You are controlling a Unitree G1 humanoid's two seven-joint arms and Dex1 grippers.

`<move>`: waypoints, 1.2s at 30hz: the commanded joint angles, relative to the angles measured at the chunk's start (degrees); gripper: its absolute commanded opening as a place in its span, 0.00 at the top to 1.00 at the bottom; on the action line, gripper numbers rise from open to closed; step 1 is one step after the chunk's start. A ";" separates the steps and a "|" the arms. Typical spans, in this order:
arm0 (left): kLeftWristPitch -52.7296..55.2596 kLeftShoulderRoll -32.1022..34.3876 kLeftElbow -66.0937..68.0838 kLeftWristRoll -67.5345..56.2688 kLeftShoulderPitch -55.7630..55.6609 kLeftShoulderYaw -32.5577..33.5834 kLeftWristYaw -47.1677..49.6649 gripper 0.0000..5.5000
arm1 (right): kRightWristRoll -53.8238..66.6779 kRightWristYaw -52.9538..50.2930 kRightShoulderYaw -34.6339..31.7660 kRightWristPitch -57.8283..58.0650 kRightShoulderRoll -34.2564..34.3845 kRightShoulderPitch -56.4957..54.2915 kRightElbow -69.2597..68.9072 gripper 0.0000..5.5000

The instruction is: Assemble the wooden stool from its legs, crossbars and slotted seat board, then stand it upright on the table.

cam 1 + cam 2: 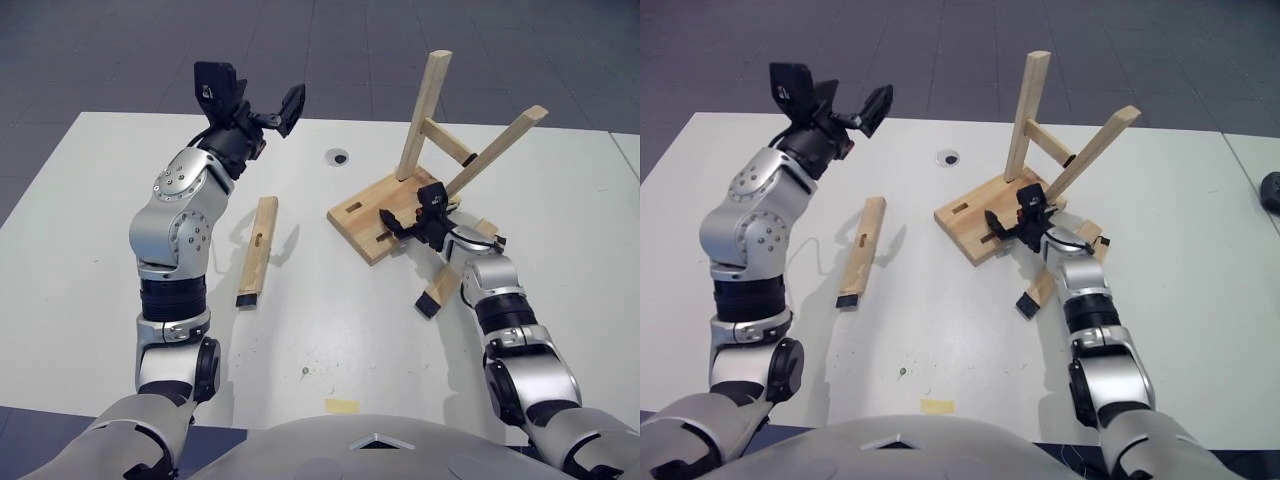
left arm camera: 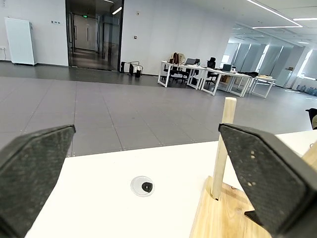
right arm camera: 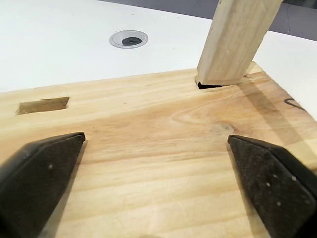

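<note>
The slotted seat board [image 1: 368, 212] lies flat on the white table [image 1: 90, 200], with two legs [image 1: 424, 115] standing up from it, joined by a crossbar [image 1: 452, 142]. Two empty slots show in the board. My right gripper [image 1: 412, 216] hovers open just over the board's near edge, nothing between its fingers. A loose leg [image 1: 258, 248] lies on the table left of the board. Another loose leg [image 1: 447, 282] lies under my right forearm. My left gripper [image 1: 258, 98] is raised high above the table's far left, open and empty.
A round cable grommet [image 1: 338, 156] sits in the table behind the board. A small strip of tape [image 1: 341, 405] lies near the front edge. A dark object [image 1: 1270, 187] rests at the far right of the table.
</note>
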 commanded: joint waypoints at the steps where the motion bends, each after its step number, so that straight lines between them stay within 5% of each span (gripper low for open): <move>1: 1.17 0.40 -0.15 0.50 -0.68 -0.69 -0.66 0.02 | -5.20 8.17 8.33 2.96 -1.30 4.97 -1.65 0.02; 6: 1.30 0.70 -0.32 0.82 -0.32 -0.28 -0.74 0.02 | -4.45 17.46 13.42 7.32 -6.26 14.44 -13.82 0.02; 22: 1.40 0.17 -0.74 2.47 1.09 -0.76 -0.42 0.02 | 2.52 12.66 1.49 13.00 -13.68 31.88 -34.46 0.02; 28: 1.20 0.04 -0.97 2.66 1.56 -0.62 -0.06 0.02 | 3.07 -6.94 -12.92 8.15 -6.57 19.92 -23.50 0.02; 36: 0.42 -0.28 -0.09 3.11 0.80 -0.85 -0.48 0.02 | -1.48 -12.42 -12.98 1.04 -4.70 6.01 -7.99 0.02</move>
